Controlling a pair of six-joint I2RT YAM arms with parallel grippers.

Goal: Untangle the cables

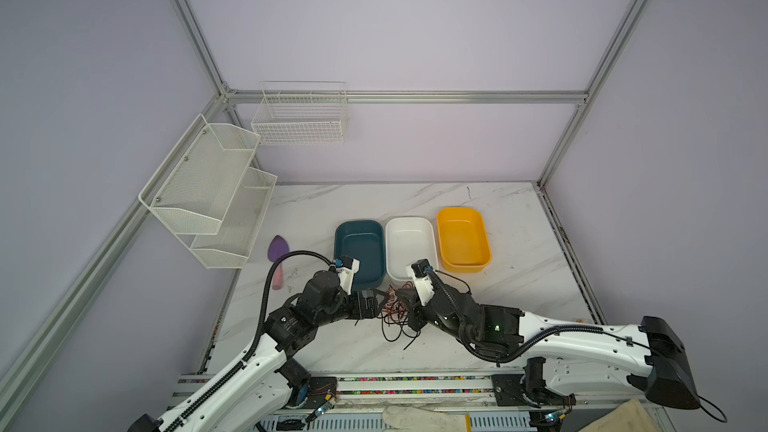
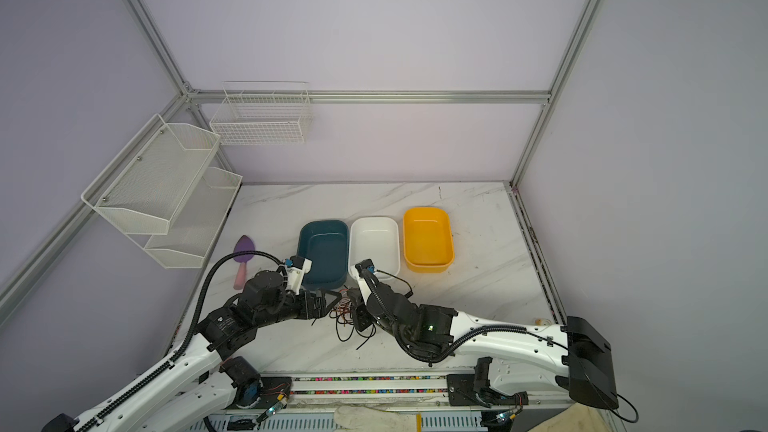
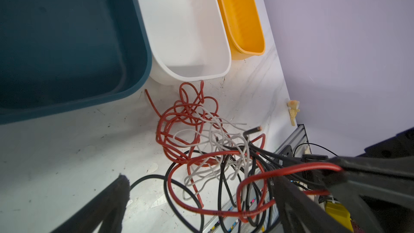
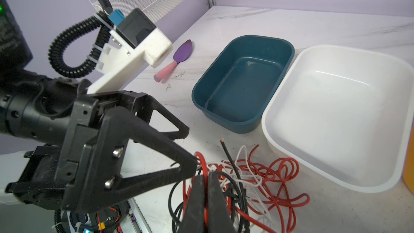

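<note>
The cables (image 1: 395, 311) (image 2: 343, 311) form one tangle of thin red, white and black strands on the marble table, just in front of the bins. My right gripper (image 4: 207, 173) (image 1: 406, 300) is shut on a red cable (image 4: 202, 162) at the tangle's near edge. That strand runs raised above the table to the gripper in the left wrist view (image 3: 309, 166). My left gripper (image 3: 201, 183) (image 1: 380, 299) is open and faces the right one from the left. One of its fingertips (image 4: 190, 164) sits close to the held strand, and cable loops (image 3: 201, 144) lie between its fingers.
A blue bin (image 1: 359, 223), a white bin (image 1: 409, 220) and a yellow bin (image 1: 459, 210) stand in a row behind the tangle. A purple trowel (image 1: 277, 249) with a pink handle lies to the left. White mesh shelves (image 1: 208, 184) and a wire basket (image 1: 299, 118) hang on the walls.
</note>
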